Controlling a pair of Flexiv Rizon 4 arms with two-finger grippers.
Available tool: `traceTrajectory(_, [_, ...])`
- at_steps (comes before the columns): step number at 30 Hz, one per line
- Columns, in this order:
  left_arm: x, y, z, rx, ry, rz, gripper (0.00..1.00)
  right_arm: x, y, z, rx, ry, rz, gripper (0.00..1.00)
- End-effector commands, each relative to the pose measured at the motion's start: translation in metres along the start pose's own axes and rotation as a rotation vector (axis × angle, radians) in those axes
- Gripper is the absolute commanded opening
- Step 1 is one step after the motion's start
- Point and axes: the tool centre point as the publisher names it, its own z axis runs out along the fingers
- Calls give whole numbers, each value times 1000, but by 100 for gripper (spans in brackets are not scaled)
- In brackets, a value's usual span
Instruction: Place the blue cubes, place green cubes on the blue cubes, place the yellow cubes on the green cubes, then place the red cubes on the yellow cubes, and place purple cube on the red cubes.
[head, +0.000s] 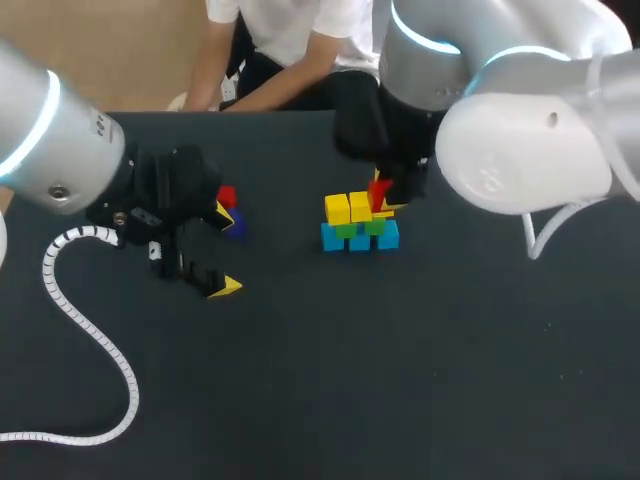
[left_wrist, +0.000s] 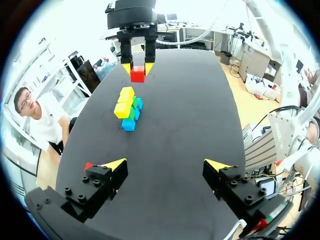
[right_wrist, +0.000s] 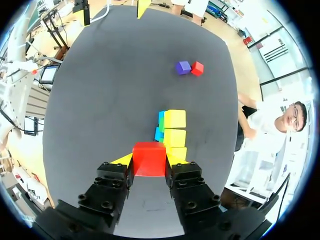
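Well, my right jaws pinch a red cube (right_wrist: 149, 158), hiding part of the blocky stack (right_wrist: 174, 122); left jaws gape wide.

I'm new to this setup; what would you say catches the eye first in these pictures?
The bright red cube clamped in the right tool, held just over one end of the stack of blue, green and yellow cubes in the middle of the dark table. Next, the left tool, open, beside a loose red cube and a purple cube.
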Motion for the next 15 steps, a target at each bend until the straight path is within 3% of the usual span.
traceTrajectory(1, [2,0,-1,3,-7,4,100,-2,-11,-1,-25,6,-2,0])
traceTrajectory(15, [2,0,-1,3,-7,4,100,-1,-22,5,-59,10,7,0])
